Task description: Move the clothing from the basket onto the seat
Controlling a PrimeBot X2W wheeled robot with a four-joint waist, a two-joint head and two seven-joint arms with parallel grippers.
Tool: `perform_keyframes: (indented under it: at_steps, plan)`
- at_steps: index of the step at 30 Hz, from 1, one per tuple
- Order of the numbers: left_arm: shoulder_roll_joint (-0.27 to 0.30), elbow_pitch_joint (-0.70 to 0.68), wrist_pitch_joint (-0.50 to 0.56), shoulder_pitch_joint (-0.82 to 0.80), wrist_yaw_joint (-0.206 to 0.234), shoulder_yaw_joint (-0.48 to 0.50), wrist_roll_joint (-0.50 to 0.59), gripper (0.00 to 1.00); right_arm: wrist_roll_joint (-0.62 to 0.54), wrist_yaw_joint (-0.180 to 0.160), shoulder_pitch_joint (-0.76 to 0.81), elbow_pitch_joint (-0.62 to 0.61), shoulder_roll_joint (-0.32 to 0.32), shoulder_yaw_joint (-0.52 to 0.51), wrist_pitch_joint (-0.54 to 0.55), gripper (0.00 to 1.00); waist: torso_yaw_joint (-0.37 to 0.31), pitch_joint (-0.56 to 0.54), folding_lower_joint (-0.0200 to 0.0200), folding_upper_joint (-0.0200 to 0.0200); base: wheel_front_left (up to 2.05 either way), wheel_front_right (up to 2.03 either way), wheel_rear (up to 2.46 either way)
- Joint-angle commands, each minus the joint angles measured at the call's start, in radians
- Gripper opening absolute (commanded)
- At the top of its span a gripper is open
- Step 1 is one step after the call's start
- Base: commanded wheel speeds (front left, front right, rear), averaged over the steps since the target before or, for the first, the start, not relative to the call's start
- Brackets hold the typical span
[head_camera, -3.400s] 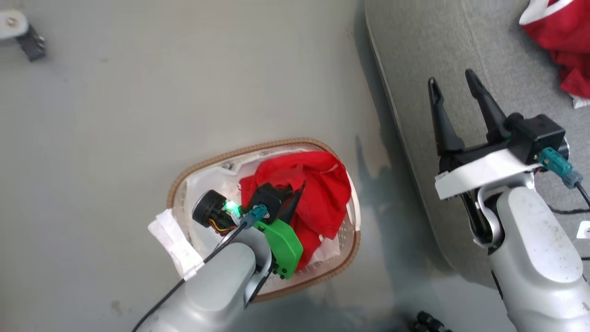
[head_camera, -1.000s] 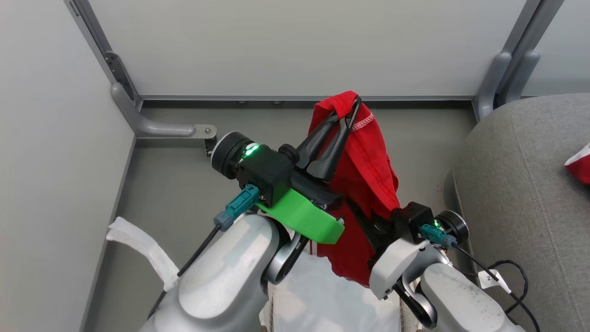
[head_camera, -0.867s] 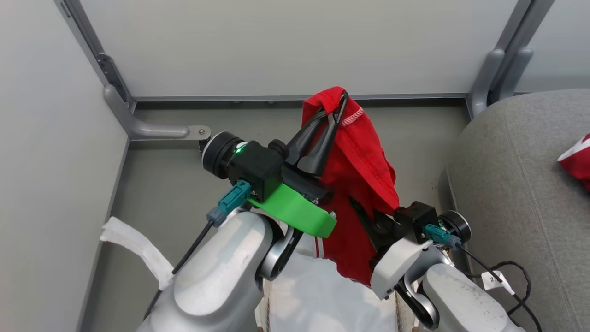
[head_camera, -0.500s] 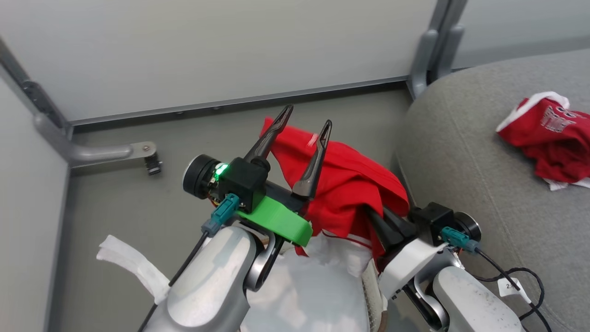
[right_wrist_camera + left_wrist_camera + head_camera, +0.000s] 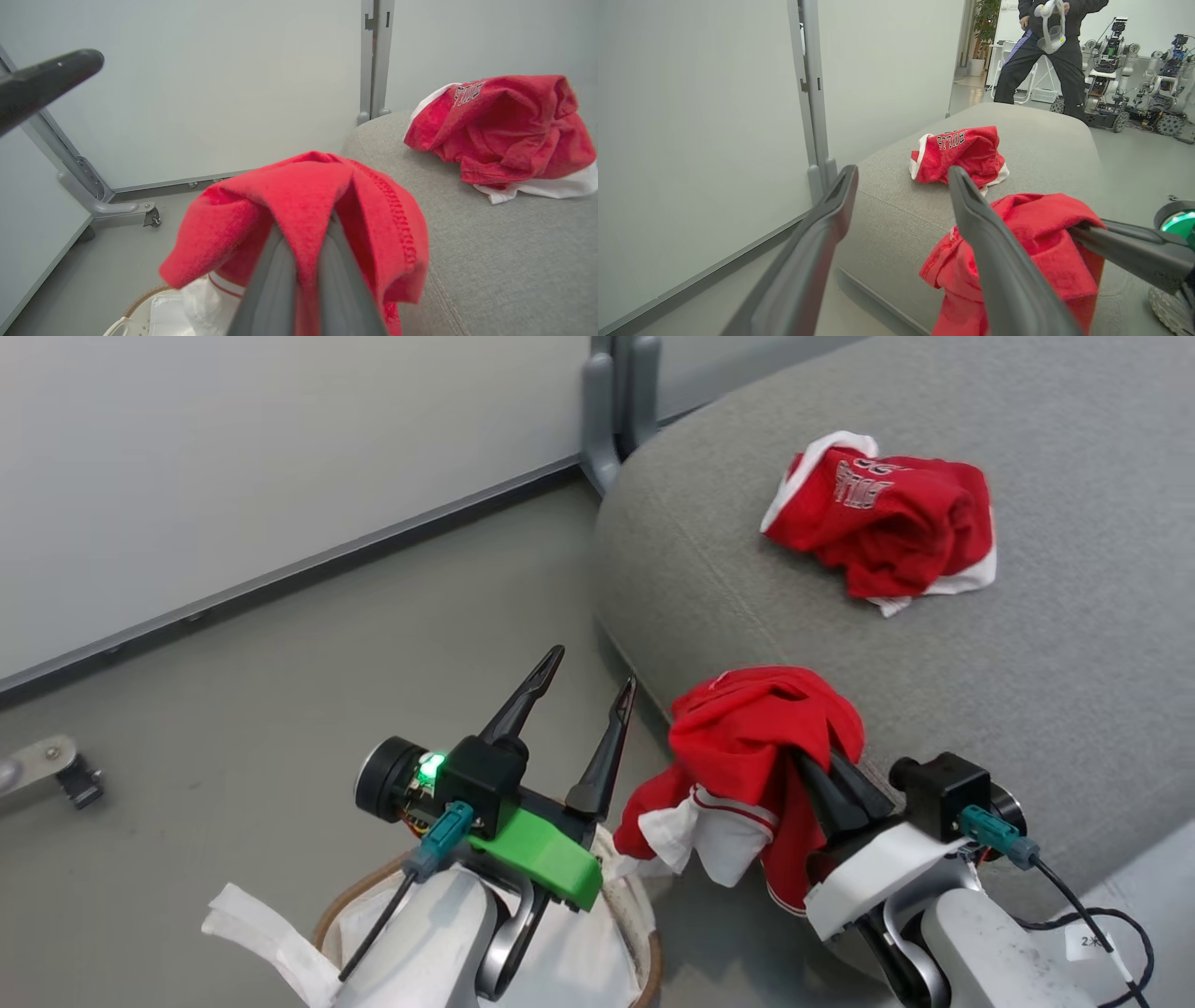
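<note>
- Head view: the right end effector (image 5: 826,779) gripped a red garment (image 5: 747,737) at the seat (image 5: 1074,663) edge. The left end effector (image 5: 595,668) stood wide and empty above the basket (image 5: 644,919).
- Left wrist view: a second garment (image 5: 957,154) lay on the seat.
- Right wrist view: the fingers (image 5: 273,284) pinched the garment.

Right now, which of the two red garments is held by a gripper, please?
The nearer one, pinched in the right gripper; the lettered one lies loose on the sofa.

One garment (image 5: 882,523) lies on the seat (image 5: 1046,653), a second garment (image 5: 747,747) hangs from the right gripper (image 5: 826,784) at the seat's front edge, and left of it the basket (image 5: 644,933) stands on the floor (image 5: 280,709) beneath the left gripper (image 5: 595,668).
</note>
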Motion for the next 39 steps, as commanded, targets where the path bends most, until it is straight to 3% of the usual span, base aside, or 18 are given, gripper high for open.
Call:
perform_keyframes:
  at_steps: [1, 7, 12, 24, 32, 39]
  plan:
    - [0.006, -0.003, -0.001, 0.027, -0.007, 0.01, 0.013, 1.0, 0.002, -0.001, 0.015, -0.011, -0.004, -0.009, -0.005, 0.0, -0.136, 0.028, 0.0, 0.0081, 0.0, 0.0, 0.0]
    - [0.006, 0.007, -0.001, 0.058, -0.017, 0.021, 0.023, 1.0, -0.008, -0.001, 0.019, -0.027, -0.027, -0.048, -0.005, 0.0, -0.153, 0.048, 0.0, 0.0081, 0.0, 0.0, 0.0]
    - [0.006, 0.016, -0.001, 0.07, -0.021, 0.043, 0.043, 1.0, -0.016, -0.001, -0.068, -0.026, -0.073, -0.059, -0.005, 0.0, -0.154, 0.081, 0.0, 0.0081, 0.0, 0.0, 0.0]
    - [0.006, 0.053, -0.001, 0.018, -0.043, 0.078, 0.123, 1.0, -0.046, -0.001, -0.481, -0.028, -0.28, -0.155, -0.005, 0.0, -0.046, 0.248, 0.0, 0.0081, 0.0, 0.0, 0.0]
    - [0.007, 0.074, -0.001, -0.026, -0.054, 0.07, 0.145, 1.0, -0.103, -0.001, -0.708, 0.123, -0.4, -0.235, -0.005, 0.0, 0.045, 0.351, 0.0, 0.0081, 0.0, 0.0, 0.0]
    - [0.007, 0.079, -0.001, -0.068, -0.058, 0.065, 0.158, 1.0, -0.165, -0.001, -0.769, 0.342, -0.439, -0.336, -0.005, 0.0, 0.121, 0.43, 0.0, 0.0081, 0.0, 0.0, 0.0]
